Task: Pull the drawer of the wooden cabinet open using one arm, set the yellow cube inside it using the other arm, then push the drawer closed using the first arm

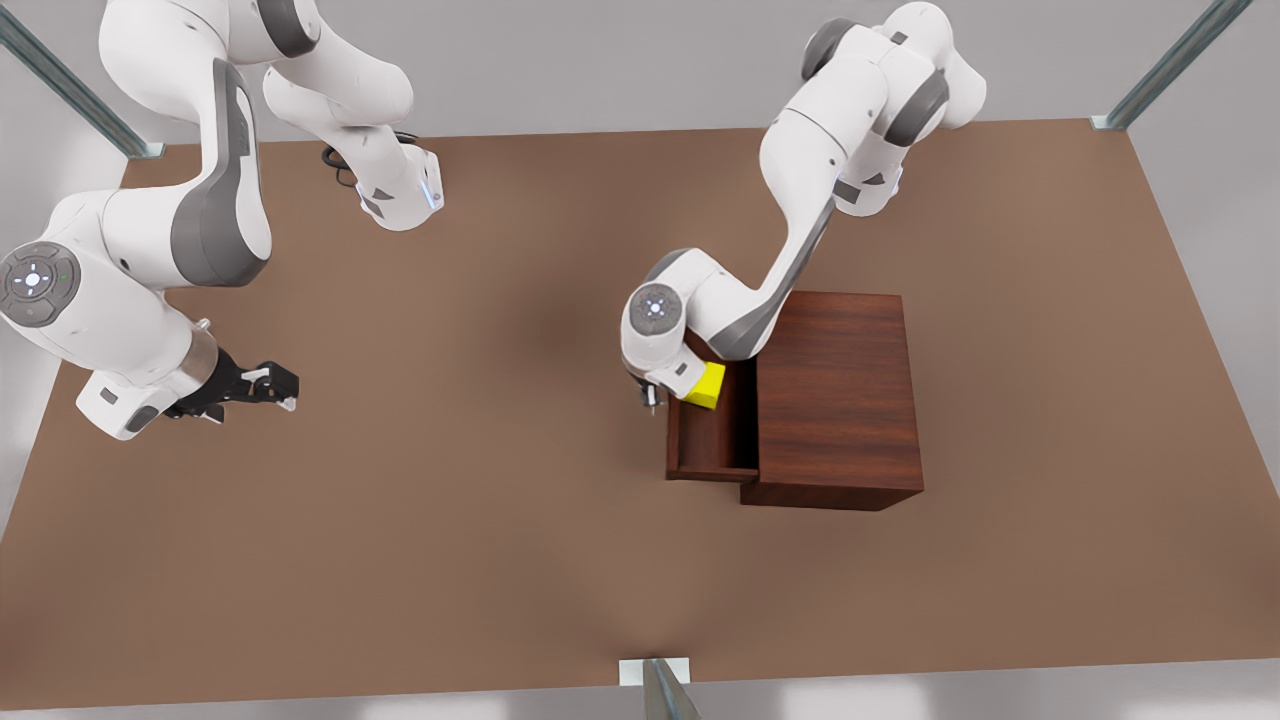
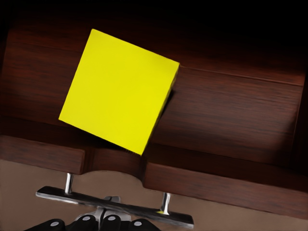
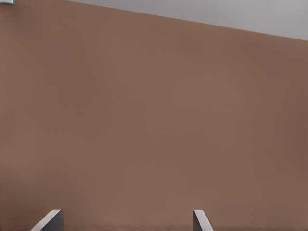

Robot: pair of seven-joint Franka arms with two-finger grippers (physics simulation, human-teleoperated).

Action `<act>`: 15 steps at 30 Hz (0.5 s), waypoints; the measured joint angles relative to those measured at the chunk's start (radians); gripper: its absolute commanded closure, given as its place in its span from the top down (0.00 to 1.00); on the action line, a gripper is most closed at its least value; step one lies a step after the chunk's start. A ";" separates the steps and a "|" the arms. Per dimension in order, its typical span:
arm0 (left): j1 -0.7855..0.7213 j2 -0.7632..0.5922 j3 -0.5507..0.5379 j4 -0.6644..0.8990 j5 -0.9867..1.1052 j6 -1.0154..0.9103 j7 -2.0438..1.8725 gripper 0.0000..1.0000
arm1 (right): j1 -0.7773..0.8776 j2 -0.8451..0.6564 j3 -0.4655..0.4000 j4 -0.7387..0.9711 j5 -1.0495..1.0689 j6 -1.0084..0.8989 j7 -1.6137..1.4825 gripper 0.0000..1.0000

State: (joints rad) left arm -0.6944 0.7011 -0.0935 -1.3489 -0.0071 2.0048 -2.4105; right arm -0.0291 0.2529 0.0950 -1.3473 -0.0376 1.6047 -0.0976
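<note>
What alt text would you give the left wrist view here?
A yellow cube lies tilted inside the open drawer of a dark wooden cabinet, seen from above. The drawer's silver bar handle runs along its front, with the left gripper right at the handle and brown table beyond it.

Layout as I see it from my station: cabinet on the front view's right, one arm waiting on the left.

On the table (image 1: 500, 560) the wooden cabinet (image 1: 835, 400) stands at the front view's right, and the drawer (image 1: 705, 445) sticks out of it toward the front view's left. I see the cube (image 1: 706, 385) inside the drawer, near its front. The left gripper (image 1: 652, 396) is just beside the drawer front, at the handle (image 2: 115, 206). The right gripper (image 1: 272, 387) waits well apart, at the front view's left, over the table, its fingers (image 3: 48, 221) spread.
</note>
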 measured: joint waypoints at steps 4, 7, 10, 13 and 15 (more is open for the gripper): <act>0.015 -0.002 0.000 -0.003 -0.001 -0.041 0.041 0.21 | 0.000 0.000 0.000 0.000 0.001 -0.002 -0.013 1.00; 0.022 -0.003 0.000 -0.003 -0.002 -0.071 0.072 0.21 | 0.000 0.000 0.000 0.000 0.001 -0.003 -0.021 1.00; 0.030 -0.010 0.000 -0.007 -0.002 -0.101 0.104 0.21 | -0.001 0.000 0.000 0.000 0.002 -0.003 -0.028 1.00; 0.039 -0.024 0.000 -0.022 -0.002 -0.128 0.139 0.21 | -0.002 0.000 0.000 -0.001 0.003 -0.004 -0.034 1.00; 0.040 -0.035 0.001 -0.037 -0.002 -0.141 0.161 0.21 | -0.002 0.000 0.000 -0.001 0.003 -0.004 -0.038 1.00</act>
State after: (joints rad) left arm -0.6541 0.6663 -0.0929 -1.3855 -0.0092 1.8634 -2.2495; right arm -0.0307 0.2532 0.0950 -1.3487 -0.0347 1.6008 -0.1352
